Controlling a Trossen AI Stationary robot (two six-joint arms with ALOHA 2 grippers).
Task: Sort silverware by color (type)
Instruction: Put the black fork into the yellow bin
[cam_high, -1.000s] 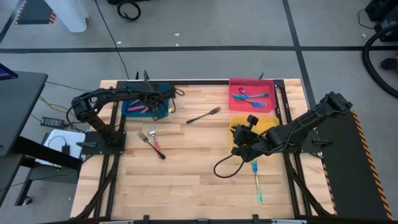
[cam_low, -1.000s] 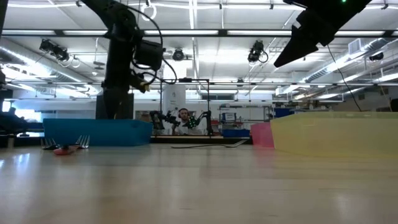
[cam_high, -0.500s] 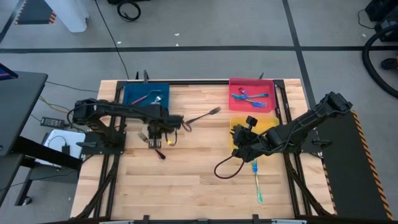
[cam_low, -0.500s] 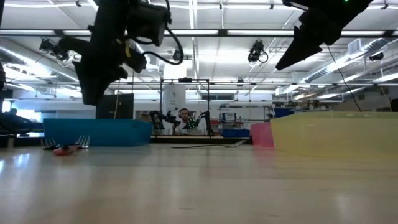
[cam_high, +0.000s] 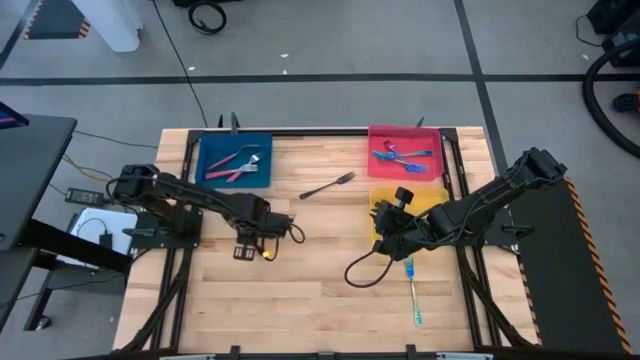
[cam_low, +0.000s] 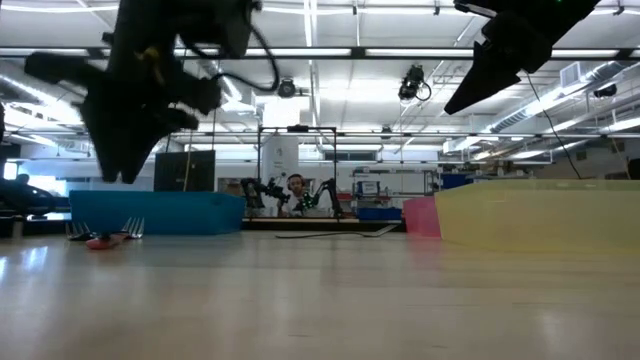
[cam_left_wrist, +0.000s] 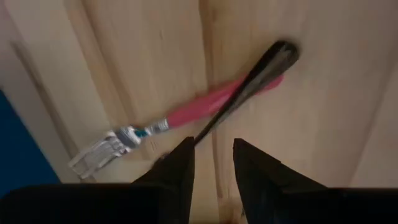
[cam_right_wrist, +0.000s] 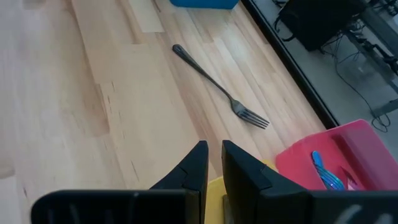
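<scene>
Bright, even overhead light – ceiling strips glare in the low view – left wrist view blurred, shadows soft.

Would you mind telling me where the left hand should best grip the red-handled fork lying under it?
Probably from straight above, on the red-handled fork at mid-handle, between the tines and the dark grey fork crossing its far end. It lies flat on the wooden table, so the left hand should close across the narrow handle.
</scene>
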